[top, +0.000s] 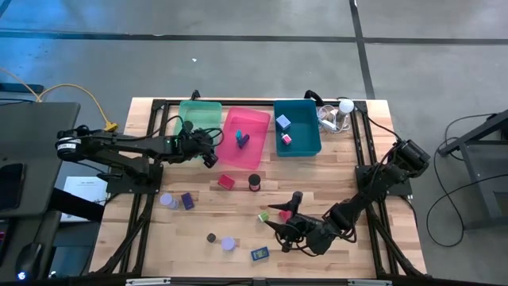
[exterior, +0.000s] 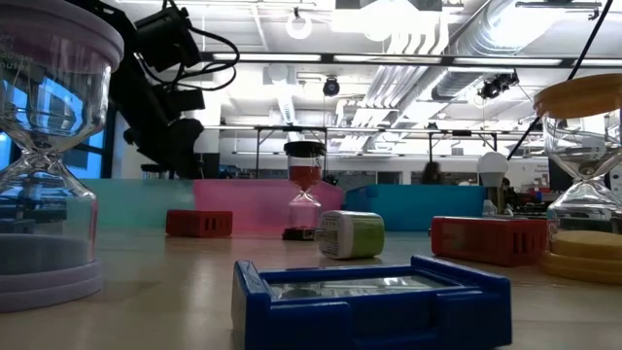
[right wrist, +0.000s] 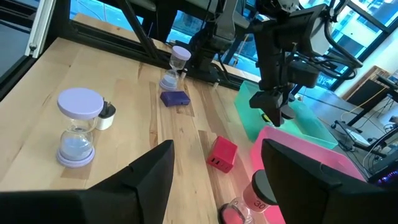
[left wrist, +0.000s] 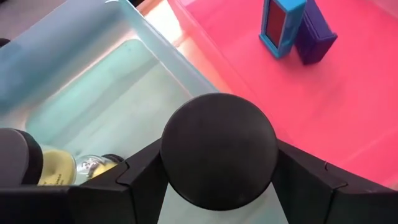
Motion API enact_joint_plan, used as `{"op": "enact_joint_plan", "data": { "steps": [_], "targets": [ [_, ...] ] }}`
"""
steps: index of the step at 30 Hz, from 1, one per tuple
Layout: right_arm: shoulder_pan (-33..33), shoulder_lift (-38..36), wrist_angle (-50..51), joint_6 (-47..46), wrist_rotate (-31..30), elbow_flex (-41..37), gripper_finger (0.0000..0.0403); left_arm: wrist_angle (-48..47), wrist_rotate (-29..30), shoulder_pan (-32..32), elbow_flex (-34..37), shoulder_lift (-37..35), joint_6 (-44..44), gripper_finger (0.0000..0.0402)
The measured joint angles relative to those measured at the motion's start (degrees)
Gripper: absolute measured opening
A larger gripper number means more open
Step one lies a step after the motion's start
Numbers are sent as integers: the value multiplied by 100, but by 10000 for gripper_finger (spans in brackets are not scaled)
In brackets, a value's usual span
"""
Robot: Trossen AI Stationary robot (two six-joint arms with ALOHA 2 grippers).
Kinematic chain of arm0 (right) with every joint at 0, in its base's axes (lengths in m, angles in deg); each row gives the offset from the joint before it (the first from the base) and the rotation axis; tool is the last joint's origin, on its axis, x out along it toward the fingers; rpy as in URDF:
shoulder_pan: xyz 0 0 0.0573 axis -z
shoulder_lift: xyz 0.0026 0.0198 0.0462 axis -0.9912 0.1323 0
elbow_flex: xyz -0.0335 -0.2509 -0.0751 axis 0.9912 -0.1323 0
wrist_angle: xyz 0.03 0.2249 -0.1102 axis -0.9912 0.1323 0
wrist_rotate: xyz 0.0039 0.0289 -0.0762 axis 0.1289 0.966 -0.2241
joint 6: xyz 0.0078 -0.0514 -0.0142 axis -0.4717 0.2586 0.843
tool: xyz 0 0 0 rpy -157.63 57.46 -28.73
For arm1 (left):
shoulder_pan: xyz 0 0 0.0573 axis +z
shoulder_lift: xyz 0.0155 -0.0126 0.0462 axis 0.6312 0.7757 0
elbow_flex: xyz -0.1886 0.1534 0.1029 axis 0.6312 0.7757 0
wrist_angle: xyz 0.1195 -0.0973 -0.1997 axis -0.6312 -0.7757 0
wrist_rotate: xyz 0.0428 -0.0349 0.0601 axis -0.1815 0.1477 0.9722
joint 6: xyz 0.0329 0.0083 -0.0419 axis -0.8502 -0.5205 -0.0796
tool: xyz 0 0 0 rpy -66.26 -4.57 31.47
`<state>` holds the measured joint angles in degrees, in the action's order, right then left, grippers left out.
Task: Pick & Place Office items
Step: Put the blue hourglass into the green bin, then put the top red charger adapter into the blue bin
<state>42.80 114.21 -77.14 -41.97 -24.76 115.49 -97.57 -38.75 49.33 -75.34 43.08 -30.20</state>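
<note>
Left gripper (left wrist: 217,180) jaws clamped on black-capped hourglass (left wrist: 219,149) over green bin (left wrist: 74,68); right gripper (right wrist: 214,171) jaws apart, empty.

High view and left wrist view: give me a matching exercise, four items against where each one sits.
Things:
1. blue rectangular block with a red face
2. small pink cube
3. red rectangular block
4. black round disc

Places:
A. between the fingers of the left gripper
B. on the wooden table
C. in the pink plastic bin
D. in the teal plastic bin

Pairs: 1-C; 2-D; 3-B; 4-A
</note>
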Motion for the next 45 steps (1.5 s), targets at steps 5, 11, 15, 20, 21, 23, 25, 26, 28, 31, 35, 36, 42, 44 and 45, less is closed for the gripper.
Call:
{"op": "enact_joint_plan", "data": {
  "steps": [5, 11, 15, 20, 21, 23, 25, 26, 28, 31, 35, 36, 42, 44, 45],
  "targets": [
    [0, 0, 0, 0, 0, 1, 231, -14, -4, 0, 0, -189, -20, 248],
    [0, 0, 0, -2, 0, 0, 231, -123, -97, 0, 0, -619, -20, 248],
    [0, 0, 0, -2, 0, 2, 231, -133, -111, 0, 0, -871, -20, 248],
    [0, 0, 0, -4, 2, 2, 231, -150, -119, 0, 0, -1101, -83, 248],
    [0, 0, 0, -4, 2, 0, 231, -151, -142, 0, 0, -1165, -82, 248],
    [0, 0, 0, -3, 2, 0, 231, -153, -311, 2, 0, -1320, -59, 248],
    [0, 0, 0, -2, 2, 0, 231, -152, -644, 2, 0, -1493, -54, 248],
    [0, 0, 1, -3, 3, 1, 231, -154, -862, 2, 0, -1580, -37, 248],
    [0, 0, 10, -3, 3, 1, 231, -152, -1306, 1, 0, -1772, 95, 248],
    [0, 0, 17, -2, 4, 1, 231, -153, -2067, 2, 0, -2068, 168, 248],
    [0, 0, 24, -102, 4, 2, 231, -136, -3219, -46, 0, -2393, 166, 248],
    [0, 0, 33, -137, 4, 1, 231, -122, -3510, -104, 0, -2439, 161, 248],
    [0, 0, 37, -142, 38, 1, 231, -111, -4407, -926, 0, -2400, -90, 248],
    [0, 0, 37, -140, 88, 1, 231, -16, -4274, -1271, 0, -2324, -140, 248],
    [0, 0, 37, -140, 89, 1, 231, 101, -4176, -1442, 0, -2269, -144, 248]
  ]
}}
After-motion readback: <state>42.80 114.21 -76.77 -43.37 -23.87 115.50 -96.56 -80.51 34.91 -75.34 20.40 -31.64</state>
